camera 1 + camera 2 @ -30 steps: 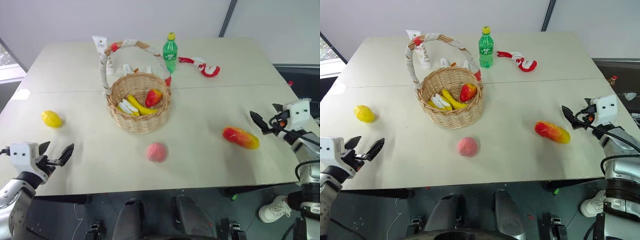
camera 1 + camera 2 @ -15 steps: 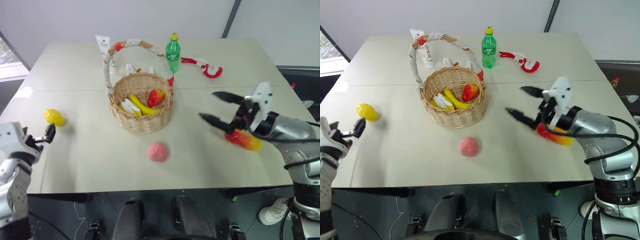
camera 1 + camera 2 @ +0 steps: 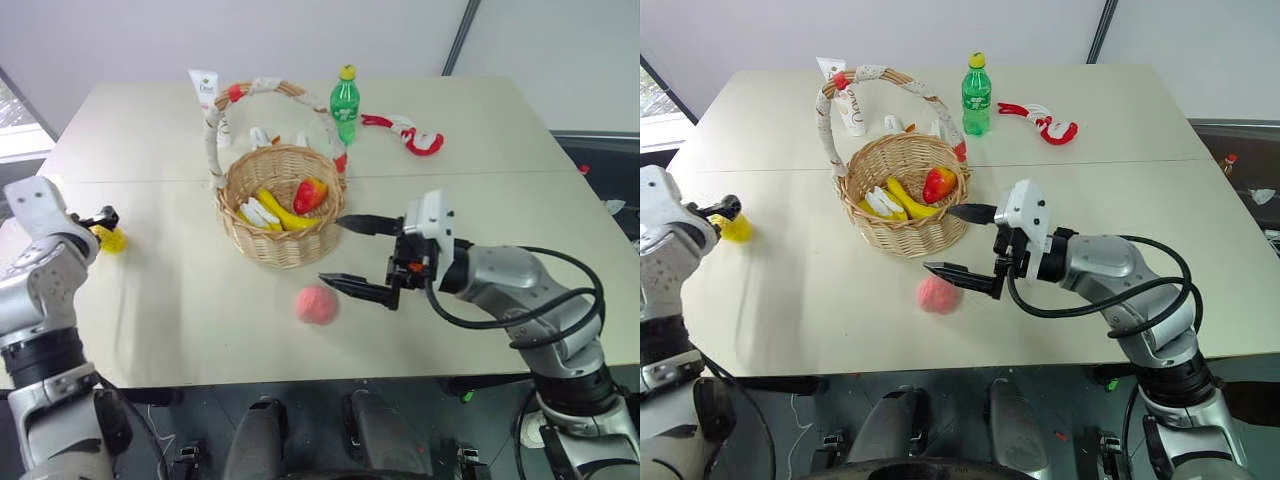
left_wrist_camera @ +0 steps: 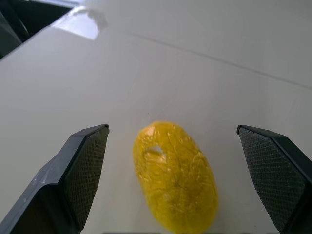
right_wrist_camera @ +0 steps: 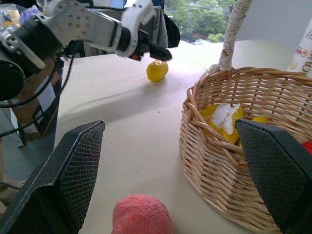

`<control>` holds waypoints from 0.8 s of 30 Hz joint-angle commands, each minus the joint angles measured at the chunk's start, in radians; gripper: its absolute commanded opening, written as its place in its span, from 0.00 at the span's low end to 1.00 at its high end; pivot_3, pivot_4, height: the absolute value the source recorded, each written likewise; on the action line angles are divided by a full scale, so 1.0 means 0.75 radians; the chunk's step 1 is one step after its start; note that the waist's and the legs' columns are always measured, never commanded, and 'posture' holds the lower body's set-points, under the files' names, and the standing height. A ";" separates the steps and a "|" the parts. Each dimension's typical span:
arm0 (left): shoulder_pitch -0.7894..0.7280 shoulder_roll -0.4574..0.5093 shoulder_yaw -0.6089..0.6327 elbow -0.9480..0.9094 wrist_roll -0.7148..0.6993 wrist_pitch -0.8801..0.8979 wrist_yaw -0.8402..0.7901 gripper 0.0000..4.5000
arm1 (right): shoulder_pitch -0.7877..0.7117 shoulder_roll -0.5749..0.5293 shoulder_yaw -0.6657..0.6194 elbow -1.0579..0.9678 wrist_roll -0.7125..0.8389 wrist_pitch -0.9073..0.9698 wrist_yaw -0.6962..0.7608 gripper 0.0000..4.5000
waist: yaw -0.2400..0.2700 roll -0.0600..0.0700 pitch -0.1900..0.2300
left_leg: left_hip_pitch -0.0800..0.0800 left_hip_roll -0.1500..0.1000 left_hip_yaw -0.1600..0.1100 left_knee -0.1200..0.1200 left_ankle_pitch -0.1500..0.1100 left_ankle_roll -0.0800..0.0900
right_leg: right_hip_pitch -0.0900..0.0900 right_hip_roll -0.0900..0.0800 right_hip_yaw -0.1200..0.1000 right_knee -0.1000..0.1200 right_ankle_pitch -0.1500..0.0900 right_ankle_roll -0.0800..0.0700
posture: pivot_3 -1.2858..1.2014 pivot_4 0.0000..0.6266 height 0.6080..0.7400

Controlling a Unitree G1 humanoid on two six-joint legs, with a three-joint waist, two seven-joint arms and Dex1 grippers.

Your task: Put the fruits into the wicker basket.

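While left hand (image 4: 173,146) gapes over lemon (image 4: 174,176), right hand (image 3: 345,255) spread beside peach (image 3: 316,305)

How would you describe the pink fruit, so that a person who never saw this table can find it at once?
Start from the wicker basket with the tall arched handle, near the middle of the table. On the bare tabletop just in front of it, on the robot's side, lies the peach, with the open right gripper close beside it. It is the one round, pink, fuzzy-looking thing; the lemon is yellow and far to the left.
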 commanded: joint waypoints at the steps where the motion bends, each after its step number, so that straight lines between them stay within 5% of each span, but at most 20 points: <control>1: -0.073 0.011 -0.015 0.055 0.049 0.037 0.038 1.00 | 0.008 0.012 -0.010 -0.045 -0.007 -0.037 0.002 0.99 | -0.002 0.000 0.000 | 0.000 0.000 0.000 0.000 0.000 0.000 | 0.000 0.000 0.000 0.000 0.000 0.000 | 0.52 0.24 1.00; 8: -0.215 -0.004 -0.047 0.282 0.083 0.050 0.033 1.00 | 0.035 0.033 0.005 -0.045 -0.041 -0.064 -0.007 0.99 | 0.003 0.000 0.000 | 0.000 0.000 0.000 0.000 0.000 0.000 | -0.001 -0.001 0.000 0.000 0.000 0.000 | 0.52 0.24 1.00; 11: -0.253 -0.001 -0.054 0.349 0.089 0.068 0.031 0.81 | 0.035 0.042 0.010 -0.046 -0.053 -0.069 -0.015 1.00 | 0.000 0.000 0.000 | 0.000 -0.001 0.000 0.000 0.000 0.000 | -0.001 -0.001 0.000 0.000 0.000 0.000 | 0.52 0.24 1.00; 15: -0.279 0.010 -0.073 0.377 0.127 0.080 0.063 0.39 | 0.032 0.044 0.011 -0.032 -0.074 -0.079 -0.019 1.00 | -0.001 0.000 0.000 | 0.000 0.000 0.000 0.000 0.000 0.000 | -0.001 -0.001 0.000 0.001 0.000 0.000 | 0.52 0.24 1.00; 20: -0.186 0.059 -0.138 0.222 0.160 0.041 -0.046 0.38 | 0.034 0.050 0.009 -0.034 -0.090 -0.084 -0.021 1.00 | -0.003 0.000 0.000 | 0.000 0.000 0.000 0.000 0.000 0.000 | -0.001 -0.001 0.000 0.001 0.000 0.000 | 0.52 0.24 1.00; 24: 0.107 0.141 -0.102 -0.306 -0.095 -0.058 -0.540 0.38 | 0.018 0.039 -0.022 -0.017 -0.099 -0.082 -0.021 1.00 | -0.006 0.000 0.000 | -0.002 0.003 0.001 -0.002 0.001 -0.002 | -0.004 -0.003 0.002 0.001 0.000 0.000 | 0.52 0.24 1.00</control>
